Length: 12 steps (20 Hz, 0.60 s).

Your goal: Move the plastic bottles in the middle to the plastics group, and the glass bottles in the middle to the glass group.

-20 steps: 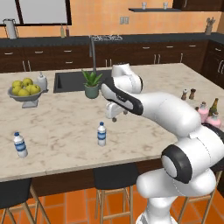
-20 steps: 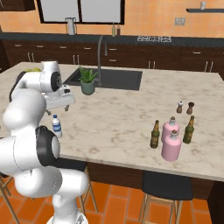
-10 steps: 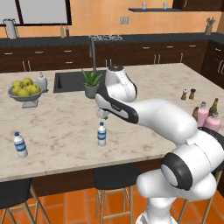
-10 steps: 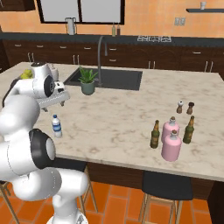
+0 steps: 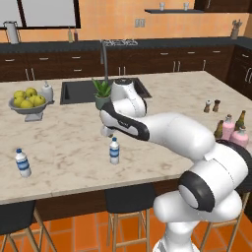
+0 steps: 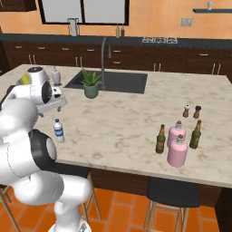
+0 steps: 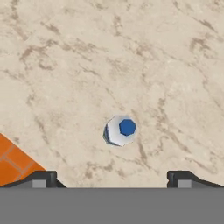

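One marble island counter (image 5: 69, 147), orange walls.

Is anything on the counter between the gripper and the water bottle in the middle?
Nothing visible. The gripper hangs over the water bottle, jaws spread wide, with bare marble counter around the bottle. The left base view shows the bottle standing alone beneath the hand.

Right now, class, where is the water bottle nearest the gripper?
The water bottle stands upright near the counter's front edge, just below the gripper, with the plant behind it.
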### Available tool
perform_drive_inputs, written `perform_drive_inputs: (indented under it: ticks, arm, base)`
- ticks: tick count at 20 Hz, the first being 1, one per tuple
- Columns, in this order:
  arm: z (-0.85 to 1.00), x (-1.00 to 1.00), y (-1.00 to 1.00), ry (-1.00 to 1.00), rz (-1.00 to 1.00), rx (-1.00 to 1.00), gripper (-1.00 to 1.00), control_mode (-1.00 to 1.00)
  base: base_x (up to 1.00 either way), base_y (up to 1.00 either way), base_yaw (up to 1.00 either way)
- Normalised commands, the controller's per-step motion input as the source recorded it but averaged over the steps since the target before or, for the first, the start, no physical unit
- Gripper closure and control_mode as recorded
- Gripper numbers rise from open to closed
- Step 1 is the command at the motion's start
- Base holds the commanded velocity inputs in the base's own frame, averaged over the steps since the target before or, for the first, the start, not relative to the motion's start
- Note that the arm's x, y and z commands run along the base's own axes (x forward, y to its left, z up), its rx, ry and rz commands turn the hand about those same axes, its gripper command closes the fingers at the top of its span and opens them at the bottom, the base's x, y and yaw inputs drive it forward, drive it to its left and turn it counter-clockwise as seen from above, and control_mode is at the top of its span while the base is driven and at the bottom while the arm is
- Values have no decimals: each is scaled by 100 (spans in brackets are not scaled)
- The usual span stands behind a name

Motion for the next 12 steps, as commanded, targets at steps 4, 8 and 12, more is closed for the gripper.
perform_drive_inputs:
  ticks: [4, 8, 12]
  arm:
    - [-20, 17, -1, 7, -1, 0, -100, -100]
    - [-27, 39, -3, 8, -1, 0, -100, -100]
    - [-34, 8, 0, 2, 0, 0, -100, -100]
  base:
    - [0, 0, 0]
    - [0, 0, 0]
    - [0, 0, 0]
